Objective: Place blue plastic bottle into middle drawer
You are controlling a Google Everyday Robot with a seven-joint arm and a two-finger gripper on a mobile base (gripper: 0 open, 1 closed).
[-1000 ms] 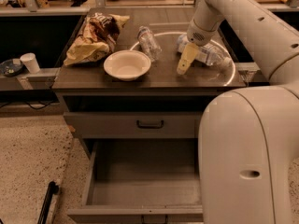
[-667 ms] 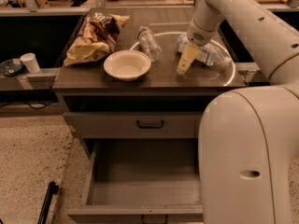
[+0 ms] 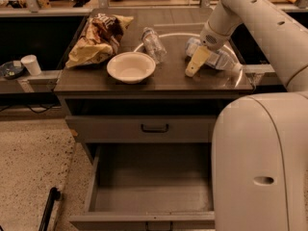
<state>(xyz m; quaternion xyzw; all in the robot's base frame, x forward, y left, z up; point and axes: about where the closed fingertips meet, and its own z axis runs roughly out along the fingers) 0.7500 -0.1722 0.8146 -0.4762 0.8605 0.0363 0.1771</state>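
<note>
Lying on its side at the right of the surface (image 3: pixel 168 81), the blue plastic bottle (image 3: pixel 219 59) is partly covered by the gripper (image 3: pixel 192 67), held just in front of it; whether anything is gripped cannot be made out. The middle drawer (image 3: pixel 144 220) is pulled open below, its right end hidden by the robot's body (image 3: pixel 260 162).

Matt gripper (image 3: pixel 192 69) beside glossy blue plastic bottle (image 3: pixel 219 59).

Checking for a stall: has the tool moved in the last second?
Yes, slightly. The tool stays above the dark countertop, a slightly wider gap right of the round white bowl.
</note>
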